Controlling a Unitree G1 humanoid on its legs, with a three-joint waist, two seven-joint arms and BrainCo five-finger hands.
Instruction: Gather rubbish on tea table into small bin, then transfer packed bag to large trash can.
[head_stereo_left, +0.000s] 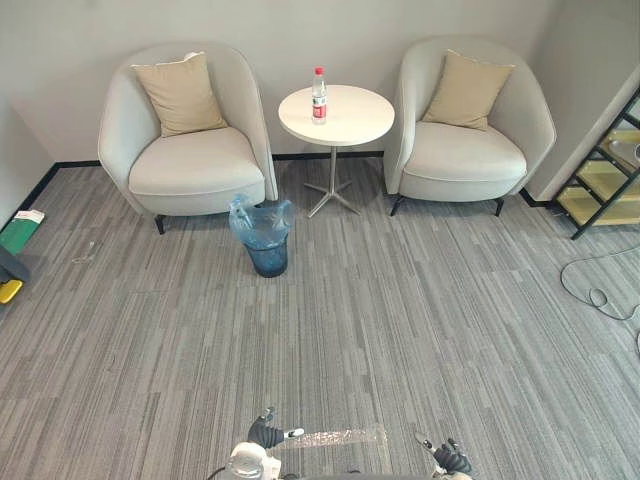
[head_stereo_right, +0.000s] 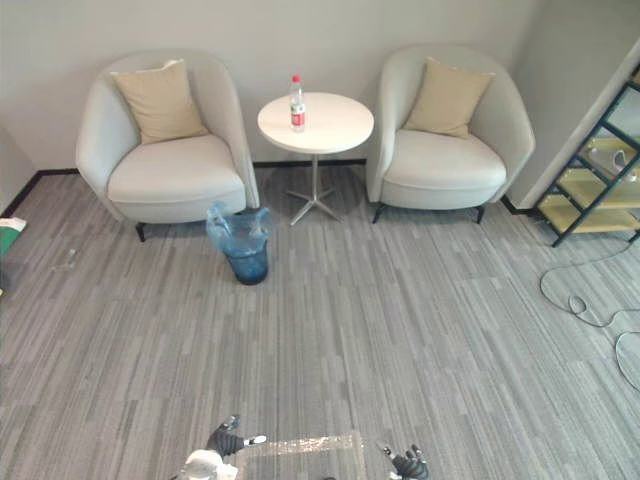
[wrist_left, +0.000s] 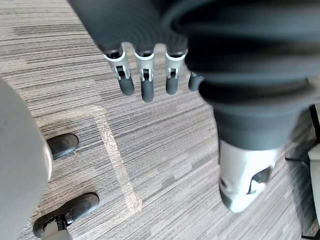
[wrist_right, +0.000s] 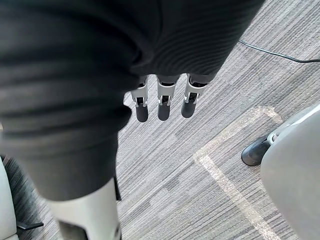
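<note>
While the robot is standing well back on the grey carpet (head_stereo_left: 400, 330), none of the job looks done yet. The bottle (head_stereo_left: 319, 95) is standing upright on the round white desk (head_stereo_left: 355, 118), a little to the left of its middle, and it seems to be the only rubbish there. The small bin (head_stereo_left: 268, 258) is sitting on the floor just beside the left armchair (head_stereo_left: 185, 150), near the foot of the desk. Its blue bag (head_stereo_left: 262, 215) is gaping open, not tied. So the bottle needs to go in, and then the bag needs packing and carrying to the big trash can.

The left hand (head_stereo_left: 266, 434) and the right hand (head_stereo_left: 450, 458) are hanging low. The left fingers (wrist_left: 146, 85) and right fingers (wrist_right: 162, 105) are loose and straight, holding nothing.

A wide stretch of bare carpet is lying open between the robot and the desk. Close up, things are getting tighter. The right armchair (head_stereo_left: 465, 140) is hugging the desk's other side, the bin is standing near the way in, and a black shelf (head_stereo_left: 610, 170) is leaning by the right wall.
</note>
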